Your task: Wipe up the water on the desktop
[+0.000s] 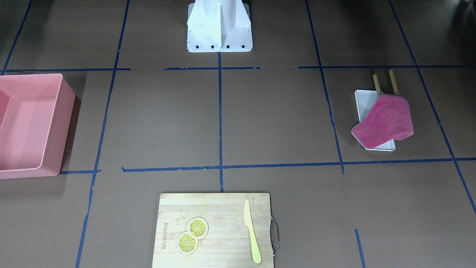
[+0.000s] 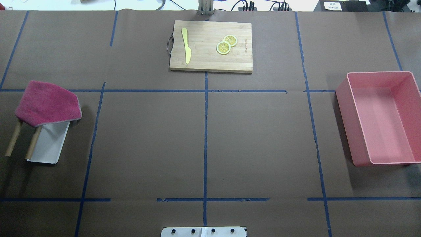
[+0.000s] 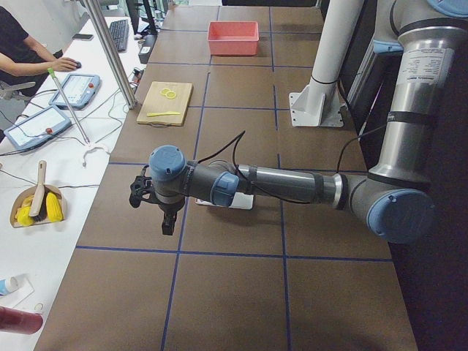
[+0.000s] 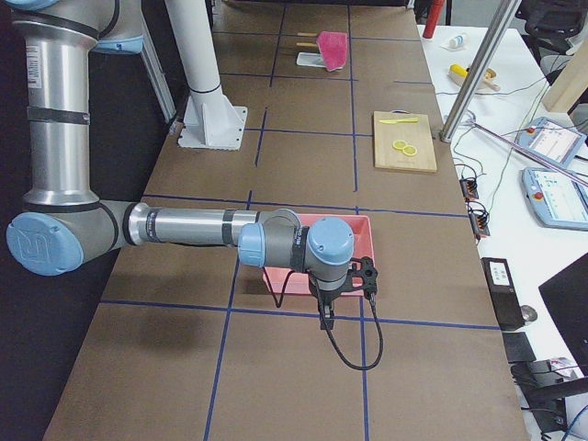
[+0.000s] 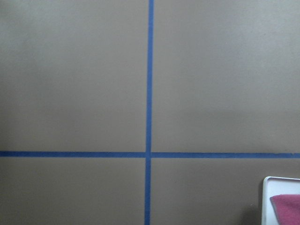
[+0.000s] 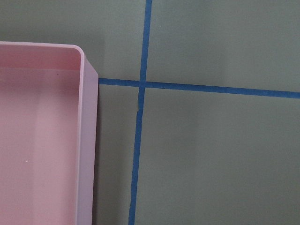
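Left gripper (image 3: 168, 221) hangs above the desktop (image 2: 148, 141). I see it in the side view only, so I cannot tell whether my fingers there are apart or together. Near them lies a white tray (image 2: 49, 146) with a magenta cloth (image 2: 47, 103) draped partly over it. Right gripper (image 4: 325, 312) also hangs above the desktop, its finger state equally impossible to tell, just beside a pink bin (image 2: 343, 128). A cutting board (image 2: 210, 46) lies well apart from both grippers.
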